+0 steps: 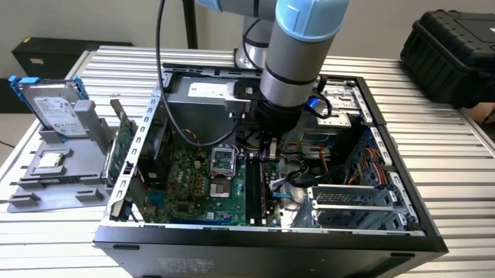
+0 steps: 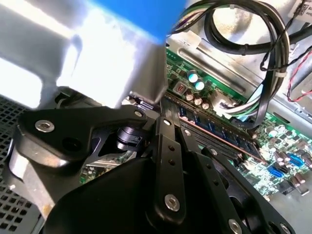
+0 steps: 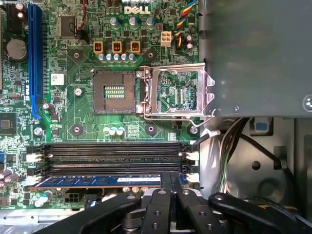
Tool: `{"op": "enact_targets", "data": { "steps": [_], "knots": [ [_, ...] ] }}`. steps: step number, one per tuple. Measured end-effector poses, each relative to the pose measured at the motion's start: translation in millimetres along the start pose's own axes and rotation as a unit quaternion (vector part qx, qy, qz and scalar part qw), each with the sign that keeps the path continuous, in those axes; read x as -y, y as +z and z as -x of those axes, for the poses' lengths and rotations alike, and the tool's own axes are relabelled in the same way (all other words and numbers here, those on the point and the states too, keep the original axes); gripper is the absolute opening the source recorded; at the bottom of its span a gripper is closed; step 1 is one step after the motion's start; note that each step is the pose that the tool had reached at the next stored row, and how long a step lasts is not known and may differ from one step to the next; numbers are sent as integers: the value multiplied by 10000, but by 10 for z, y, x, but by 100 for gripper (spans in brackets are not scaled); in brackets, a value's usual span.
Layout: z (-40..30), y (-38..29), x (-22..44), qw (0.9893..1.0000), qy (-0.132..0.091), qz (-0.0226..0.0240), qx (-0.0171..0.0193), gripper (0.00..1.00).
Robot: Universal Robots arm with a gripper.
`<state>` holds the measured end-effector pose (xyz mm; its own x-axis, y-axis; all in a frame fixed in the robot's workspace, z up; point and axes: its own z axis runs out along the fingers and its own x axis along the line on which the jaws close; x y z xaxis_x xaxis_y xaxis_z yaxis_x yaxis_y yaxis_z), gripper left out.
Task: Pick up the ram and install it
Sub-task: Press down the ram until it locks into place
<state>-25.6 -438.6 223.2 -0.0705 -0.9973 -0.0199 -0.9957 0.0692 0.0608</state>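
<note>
Ram (image 3: 97,181) lies lengthwise in the slot nearest the hand (image 3: 170,195), its long axis running parallel to the two empty black slots (image 3: 114,152) beside it on the green motherboard (image 3: 73,107). In the first wrist view it is a thin blue strip with a row of small contacts, one end near a white latch (image 3: 30,180), the other passing under the hand's black metal fingers (image 3: 161,204). In the second wrist view the ram (image 2: 219,129) is a long dark stick edged in copper, running away from the hand (image 2: 168,126) toward a bundle of black cables (image 2: 263,53). The fingers are drawn close together and clamped on the stick's end. In the exterior view the grey and pale blue arm (image 1: 298,52) reaches straight down into the open black computer case (image 1: 386,174), which sits on a ribbed metal table (image 1: 456,150). A silver hard drive (image 1: 58,107) stands in a grey holder at the exterior view's left.
</note>
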Motion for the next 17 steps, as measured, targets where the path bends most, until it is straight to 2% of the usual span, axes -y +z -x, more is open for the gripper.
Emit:
{"op": "enact_targets", "data": {
  "steps": [6,8,11,12,15,17],
  "knots": [
    [0,22,1,10000,0,-1,1,0],
    [3,-14,0,10000,0,-3,11,0],
    [4,-153,-9,10000,0,-1,4,0],
    [4,-180,-11,10000,0,-1,2,0],
    [-13,-186,-10,10000,-1,-2,-5,0],
    [-61,-187,-9,10000,0,-2,-18,0]
  ]
}}
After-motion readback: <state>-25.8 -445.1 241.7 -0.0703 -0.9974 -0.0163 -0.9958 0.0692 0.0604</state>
